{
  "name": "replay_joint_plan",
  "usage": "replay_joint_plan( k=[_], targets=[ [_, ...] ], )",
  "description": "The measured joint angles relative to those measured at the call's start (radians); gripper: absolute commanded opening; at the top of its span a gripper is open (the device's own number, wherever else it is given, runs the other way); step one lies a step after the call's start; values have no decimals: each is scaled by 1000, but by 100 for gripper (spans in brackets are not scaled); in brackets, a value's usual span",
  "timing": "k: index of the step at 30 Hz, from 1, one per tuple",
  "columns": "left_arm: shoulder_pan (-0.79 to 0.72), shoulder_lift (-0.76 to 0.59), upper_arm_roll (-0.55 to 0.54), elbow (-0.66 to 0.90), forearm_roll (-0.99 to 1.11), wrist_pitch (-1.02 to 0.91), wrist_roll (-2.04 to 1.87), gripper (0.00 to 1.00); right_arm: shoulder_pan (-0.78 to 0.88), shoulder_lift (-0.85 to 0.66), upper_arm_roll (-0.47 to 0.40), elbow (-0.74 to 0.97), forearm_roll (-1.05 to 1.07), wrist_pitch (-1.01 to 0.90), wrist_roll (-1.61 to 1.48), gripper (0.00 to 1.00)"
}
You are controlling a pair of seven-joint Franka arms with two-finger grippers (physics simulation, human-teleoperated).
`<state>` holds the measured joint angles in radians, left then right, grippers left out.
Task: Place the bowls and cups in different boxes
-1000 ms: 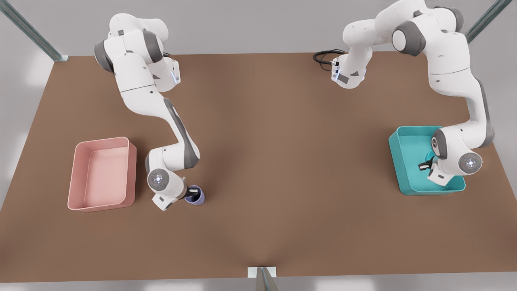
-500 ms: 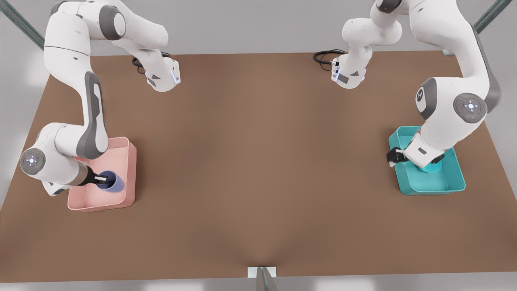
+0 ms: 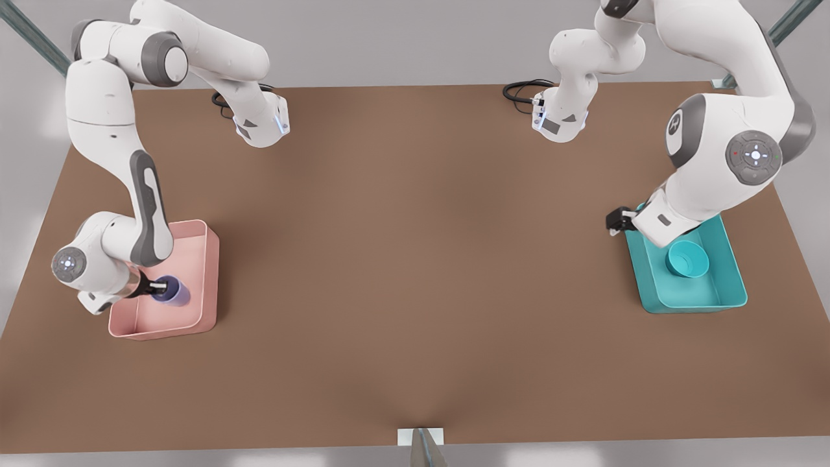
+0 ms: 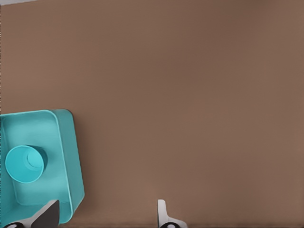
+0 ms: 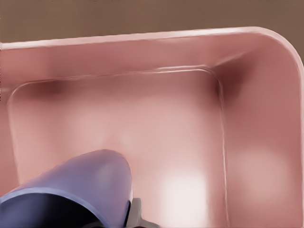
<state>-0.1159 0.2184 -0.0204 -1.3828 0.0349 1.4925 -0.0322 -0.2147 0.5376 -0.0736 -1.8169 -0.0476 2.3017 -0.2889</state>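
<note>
Front view: the teal bowl (image 3: pixel 687 258), smooth and shallow, sits upright alone inside the teal box (image 3: pixel 726 295) on that view's right. Just past the box's far corner, the left gripper (image 3: pixel 616 220) hangs with fingers spread, holding nothing. On that view's left, the right gripper (image 3: pixel 157 288) pinches the rim of the lavender cup (image 3: pixel 171 290) inside the pink box (image 3: pixel 201 279).

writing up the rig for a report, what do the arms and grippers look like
Both arms are glossy white with rounded segments and dark grey joint bands. Each wrist carries a round grey cap with a small ring of lights. Black cables coil at both bases. The left gripper is black, with pale grey fingers in its wrist view. The right gripper has slim pale grey fingers.
</note>
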Motion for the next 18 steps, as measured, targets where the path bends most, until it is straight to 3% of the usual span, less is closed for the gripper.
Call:
replay_joint_plan(
  k=[1, 2, 7, 10, 13, 18],
  targets=[
    [5, 1, 0, 0, 0, -5, -1, 100, 1, 1, 0, -1, 4, 15, -11, 51],
    [6, 2, -1, -2, 0, -9, -2, 100, 0, 1, 0, -2, 2, 27, -17, 100],
    [0, 2, -4, -2, 1, -25, -6, 100, 1, -15, 5, 12, -54, 47, 14, 100],
    [3, 3, -4, -2, 1, -29, -8, 100, 11, -106, 9, 29, -35, -24, 5, 100],
    [1, 0, -5, -1, 1, -33, -10, 100, 21, -188, 26, 83, -8, -144, -20, 100],
    [2, -1, -6, 0, 1, -42, -12, 100, 127, -273, 44, 326, 19, -482, 19, 100]
  ],
)
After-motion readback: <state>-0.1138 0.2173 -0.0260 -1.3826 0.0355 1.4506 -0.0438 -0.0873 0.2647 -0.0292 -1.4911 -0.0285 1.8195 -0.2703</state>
